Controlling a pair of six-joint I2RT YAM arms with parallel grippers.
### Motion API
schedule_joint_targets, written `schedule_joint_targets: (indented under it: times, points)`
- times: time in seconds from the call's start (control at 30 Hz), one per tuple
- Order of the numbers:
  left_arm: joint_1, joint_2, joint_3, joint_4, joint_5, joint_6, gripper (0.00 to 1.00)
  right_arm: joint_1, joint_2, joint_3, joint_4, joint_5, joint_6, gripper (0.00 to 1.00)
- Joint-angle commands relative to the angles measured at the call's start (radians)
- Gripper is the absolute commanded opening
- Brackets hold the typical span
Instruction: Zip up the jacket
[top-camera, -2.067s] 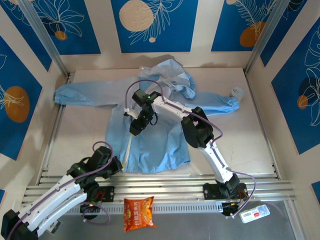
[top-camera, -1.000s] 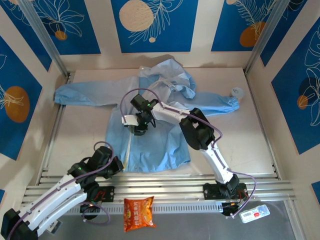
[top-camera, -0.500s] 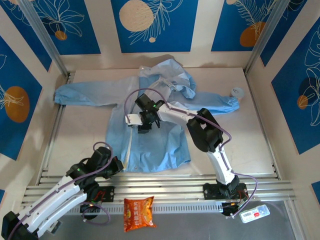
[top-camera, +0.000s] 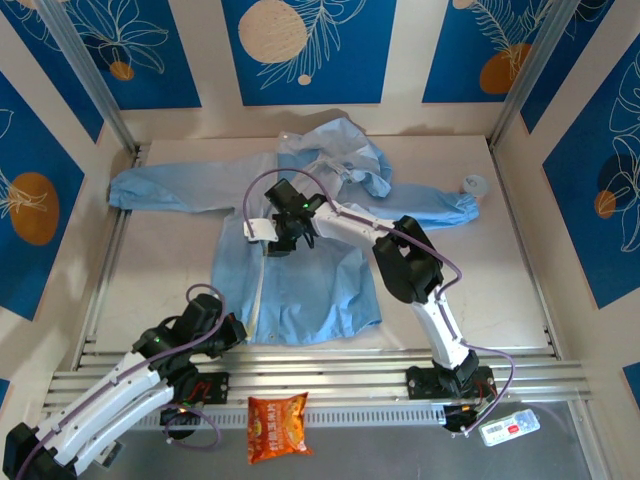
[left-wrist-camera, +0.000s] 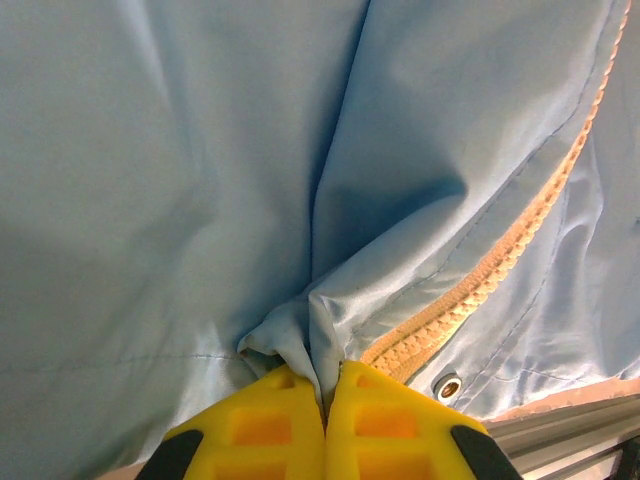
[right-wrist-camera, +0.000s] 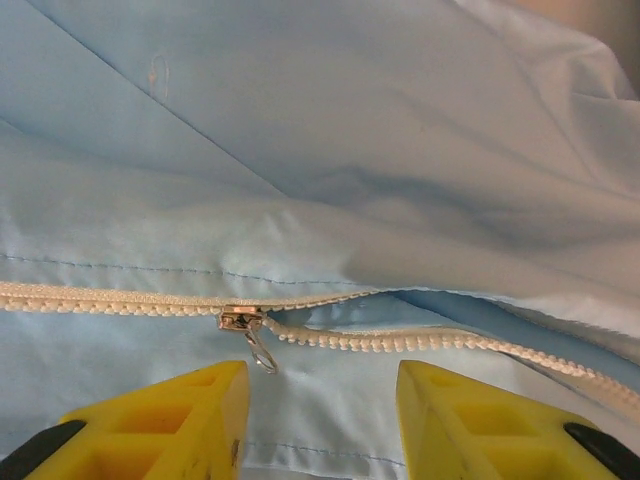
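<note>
The jacket lies spread flat on the table, front up, with its sleeves stretched out to either side and the hood toward the far wall. Its zipper runs down the front, left of centre, to the near hem.

The left gripper sits at that near hem. In the left wrist view its yellow fingers are pressed together with a fold of the blue fabric pinched between them. The zipper's teeth and a small metal eyelet lie just beside the pinch.

The right gripper is over the chest, on the zipper line. The overhead view does not show how its jaws stand, but the right wrist view shows them apart and holding nothing, just short of the zipper. That view also shows the slider with its ring pull — joined teeth on one side, two rows parting on the other — lying just beyond one yellow finger.

An orange snack bag lies at the near edge between the arm bases.
</note>
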Motion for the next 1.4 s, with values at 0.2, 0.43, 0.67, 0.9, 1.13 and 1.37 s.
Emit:
schedule_joint_targets:
  times: [0.2,0.43,0.67,0.9,1.13,1.37]
  points:
    - [0.006,-0.007,-0.019,-0.024,0.017,-0.001,0.00,0.015,0.061,0.038,-0.083,-0.054,-0.004,0.43]
    - [0.007,-0.007,-0.019,-0.022,0.016,-0.001,0.00,0.024,0.091,0.063,-0.093,-0.069,0.013,0.43]
    - [0.005,-0.007,-0.019,-0.024,0.016,-0.003,0.00,0.032,0.100,0.075,-0.090,-0.102,0.054,0.37]
    - [0.006,-0.007,-0.022,-0.018,0.017,-0.004,0.00,0.040,0.122,0.103,-0.101,-0.119,0.106,0.32]
    - [0.006,-0.015,-0.012,-0.023,0.012,0.001,0.00,0.046,0.120,0.111,-0.122,-0.090,0.141,0.00]
    - [0.005,-0.069,0.008,-0.091,-0.004,0.007,0.00,0.041,0.110,0.128,-0.122,0.078,0.210,0.00]
